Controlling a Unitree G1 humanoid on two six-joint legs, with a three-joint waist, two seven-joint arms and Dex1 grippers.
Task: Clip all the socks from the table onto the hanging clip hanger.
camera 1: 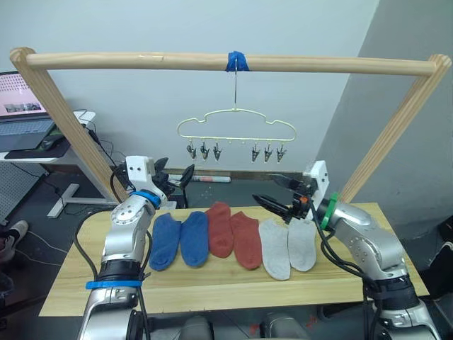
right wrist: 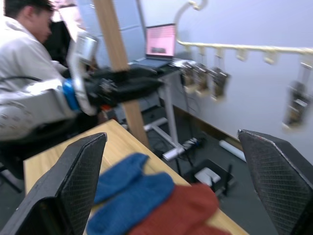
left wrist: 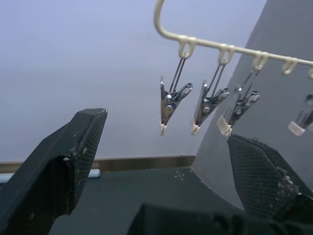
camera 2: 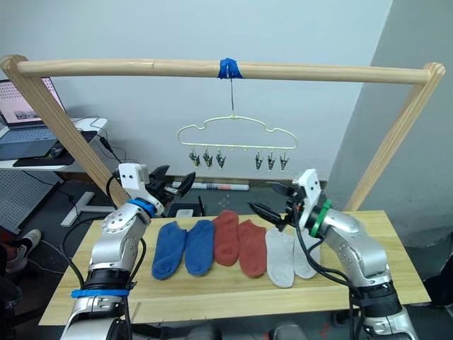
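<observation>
1. My left gripper [camera 1: 178, 178] stood spread wide and held nothing, lifted above the table's back edge and aimed toward the clip hanger [camera 1: 236, 130].
2. My right gripper [camera 1: 276, 193] was likewise released and empty, raised over the light grey socks [camera 1: 287, 245]; both arms were moving, the left toward the hanger's clips.
3. All six socks lay flat in one row, toes toward me: the blue pair [camera 1: 180, 239] on my left, the brick red pair [camera 1: 233, 233] in the middle, the grey pair on my right, each touching its neighbour.
4. The six clips [left wrist: 172, 103] hung bare in two groups of three, so nothing was yet clipped.
5. The hanger's hook hung from blue tape [camera 1: 237, 61] on the wooden rail [camera 1: 226, 63].
6. The table [camera 1: 212, 289] was pale planks; beyond my left stood a white desk with a laptop [camera 1: 23, 113], and a person [right wrist: 24, 39] sat nearby.
</observation>
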